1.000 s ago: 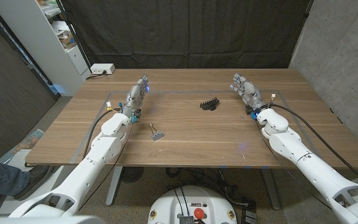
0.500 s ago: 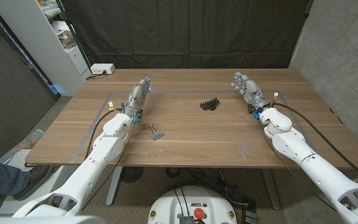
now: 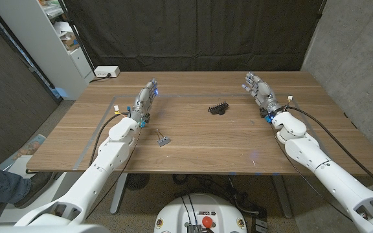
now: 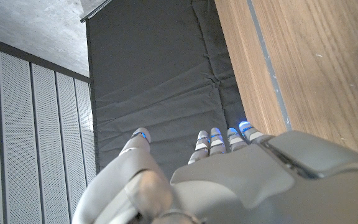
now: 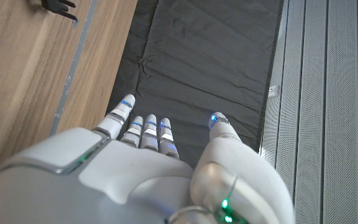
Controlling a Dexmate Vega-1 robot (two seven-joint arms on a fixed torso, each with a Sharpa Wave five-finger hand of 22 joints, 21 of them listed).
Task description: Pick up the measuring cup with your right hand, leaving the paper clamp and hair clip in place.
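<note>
Both hands — left [image 3: 144, 98], right [image 3: 258, 89] — open, empty; no measuring cup visible, so reaching risks grabbing hair clip [image 3: 218, 108] or paper clamp [image 3: 162, 138].

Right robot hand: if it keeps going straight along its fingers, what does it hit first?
Likely nothing on the table. The right robot hand points toward the far edge; past that hangs the black curtain. The hair clip sits off to its side.

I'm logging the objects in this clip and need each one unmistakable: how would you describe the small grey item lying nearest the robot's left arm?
On the wooden table, look just inboard of the left hand and forearm, toward the near edge. There lies the paper clamp, a small grey metal piece with a thin wire handle. Its neighbour, the hair clip, is black, toothed, and sits farther back near the table's middle.
</note>
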